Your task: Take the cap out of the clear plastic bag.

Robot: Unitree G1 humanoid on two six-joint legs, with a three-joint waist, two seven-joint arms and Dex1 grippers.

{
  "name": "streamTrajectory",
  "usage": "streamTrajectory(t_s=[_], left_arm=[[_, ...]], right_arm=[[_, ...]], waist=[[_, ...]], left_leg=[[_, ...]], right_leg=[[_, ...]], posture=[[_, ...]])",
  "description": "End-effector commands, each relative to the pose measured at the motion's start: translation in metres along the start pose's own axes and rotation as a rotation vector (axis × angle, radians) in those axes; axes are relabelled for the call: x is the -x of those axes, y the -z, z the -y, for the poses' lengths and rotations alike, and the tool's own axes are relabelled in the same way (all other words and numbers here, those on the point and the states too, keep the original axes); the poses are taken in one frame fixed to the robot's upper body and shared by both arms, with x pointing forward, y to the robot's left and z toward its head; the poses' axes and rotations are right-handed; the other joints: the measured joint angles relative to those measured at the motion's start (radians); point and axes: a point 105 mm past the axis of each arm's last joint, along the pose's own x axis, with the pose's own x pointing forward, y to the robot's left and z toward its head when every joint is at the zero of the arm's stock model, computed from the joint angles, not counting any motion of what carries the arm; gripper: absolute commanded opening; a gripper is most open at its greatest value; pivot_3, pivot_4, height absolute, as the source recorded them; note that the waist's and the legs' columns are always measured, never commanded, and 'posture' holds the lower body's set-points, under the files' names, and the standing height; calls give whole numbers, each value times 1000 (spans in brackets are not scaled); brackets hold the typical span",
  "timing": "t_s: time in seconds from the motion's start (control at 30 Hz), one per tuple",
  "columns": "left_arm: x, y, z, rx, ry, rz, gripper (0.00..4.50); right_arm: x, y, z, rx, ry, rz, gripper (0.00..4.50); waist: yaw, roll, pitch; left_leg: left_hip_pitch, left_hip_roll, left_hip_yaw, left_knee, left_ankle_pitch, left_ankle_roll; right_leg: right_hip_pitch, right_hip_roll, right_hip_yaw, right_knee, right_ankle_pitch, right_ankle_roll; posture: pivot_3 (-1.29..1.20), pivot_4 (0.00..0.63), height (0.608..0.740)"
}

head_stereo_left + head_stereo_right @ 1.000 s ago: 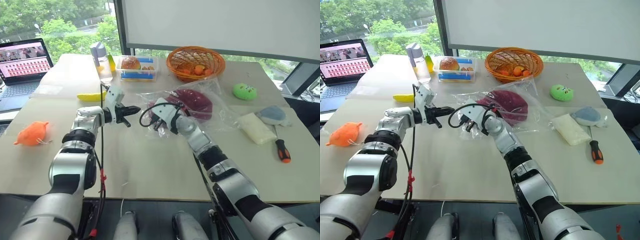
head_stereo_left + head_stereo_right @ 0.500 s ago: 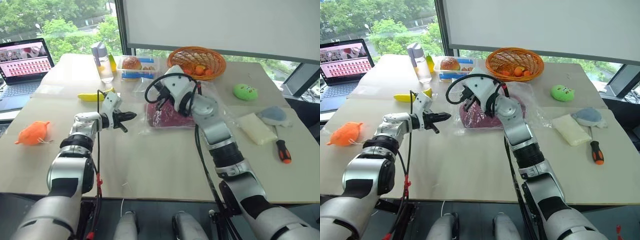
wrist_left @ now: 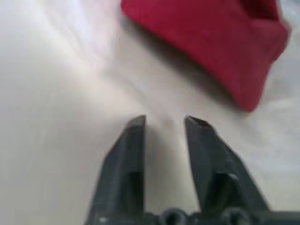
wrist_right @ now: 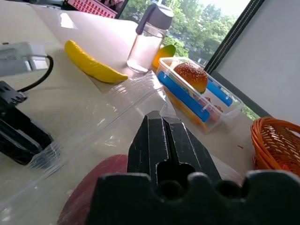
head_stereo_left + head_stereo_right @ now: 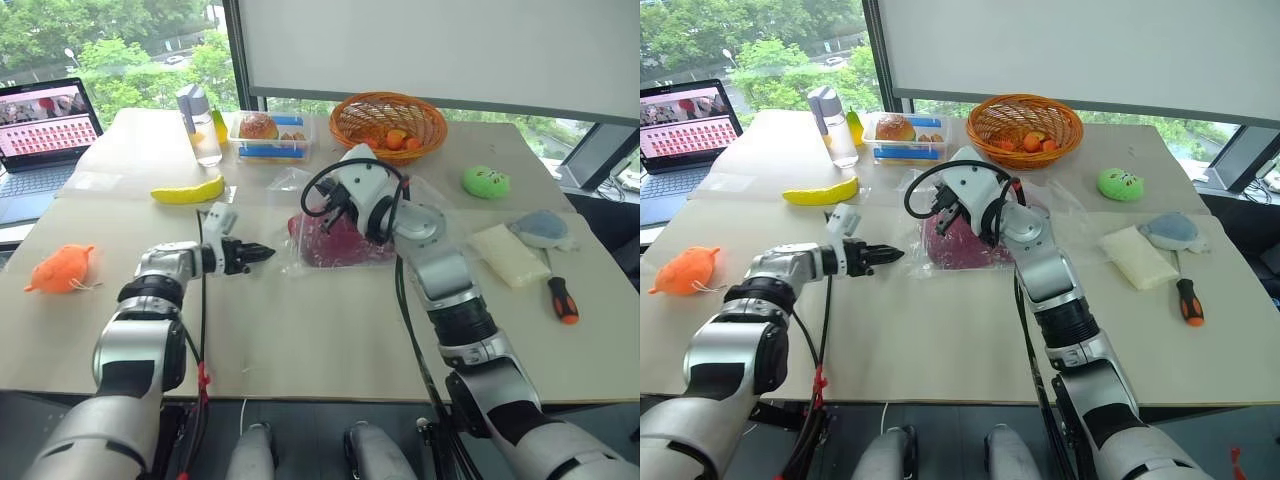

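The dark red cap point(image 5: 335, 240) lies inside the clear plastic bag point(image 4: 117, 112) at the middle of the table. My right gripper point(image 4: 161, 123) is above the cap, shut on the bag's film and holding its top edge up. The left gripper point(image 3: 164, 123) is low over the table at the bag's left edge, open, with nothing between its fingers; in the left wrist view the cap point(image 3: 206, 33) lies just beyond them. From the head I see that left gripper point(image 5: 258, 253) pointing at the bag.
An orange wicker basket point(image 5: 390, 120), a lidded food box point(image 5: 268, 135) and a bottle point(image 5: 200, 125) stand at the back. A banana point(image 5: 188, 190), an orange plush point(image 5: 60, 270) and a laptop point(image 5: 45, 125) are left; a green toy point(image 5: 487, 181), white pack point(image 5: 510, 255) and screwdriver point(image 5: 563, 298) right.
My right gripper has risen, lifting the bag's edge with the cap inside. The left gripper has sunk toward the table and rolled, and its fingers have parted.
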Motion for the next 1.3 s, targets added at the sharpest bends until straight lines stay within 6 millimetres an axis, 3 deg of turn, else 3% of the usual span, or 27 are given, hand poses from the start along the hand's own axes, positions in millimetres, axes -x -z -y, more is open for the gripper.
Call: streamTrajectory(t_s=[0.03, 0.2, 0.47, 0.7, 0.9, 1.07, 1.2, 1.3], left_arm=[[1, -3, 7, 96, 44, 47, 2962], [-16, -5, 17, 290, 65, 159, 4469], [-21, -29, 38, 419, 172, 270, 4469], [-41, 2, 46, 359, 124, 180, 4469], [-60, 1, 56, 401, 131, 207, 4469], [-72, -17, 58, 473, 126, 291, 4469], [-75, -23, 58, 502, 124, 319, 3368], [-71, -26, 56, 507, 129, 324, 2159]], right_arm=[[1, -19, 2, 25, 3, 67, 0], [-1, -22, -1, 31, -11, 74, 0], [0, -22, -1, 34, -5, 69, 0], [0, -25, 0, 16, 4, 82, 0], [-2, -28, 0, 11, 4, 93, 0], [-2, -27, -2, 3, 2, 95, 0], [-1, -27, -1, 2, 5, 94, 0], [0, -25, 0, 4, 8, 89, 0]], waist=[[6, 0, 0], [11, 0, 0], [-1, 0, 0], [3, 0, 0], [14, 0, 0], [24, 0, 0], [24, 0, 0], [19, 0, 0]], left_leg=[[0, 0, 0, 0, 0, 0], [1, 0, -1, 0, 0, 0], [1, 0, -1, 1, 0, 0], [1, 0, -1, 1, 0, 0], [1, -1, -1, 1, 0, 0], [1, -1, -1, 1, 0, 0], [1, -1, -2, 1, 0, 0], [0, -1, -2, 1, 0, 0]], right_leg=[[1, 0, 0, 0, 0, 0], [1, 0, 0, 0, 0, 0], [1, 0, 0, 0, 0, 0], [2, 0, 0, 0, 0, 0], [3, -1, 0, 0, 0, 0], [2, -1, 0, -1, 0, 0], [2, -1, 0, -1, 0, 0], [2, -1, 0, -1, 0, 0]], posture=[[0, 150, 737], [0, 150, 737], [0, 150, 737], [0, 150, 737], [0, 150, 737], [0, 150, 737], [0, 150, 737], [0, 150, 737]])
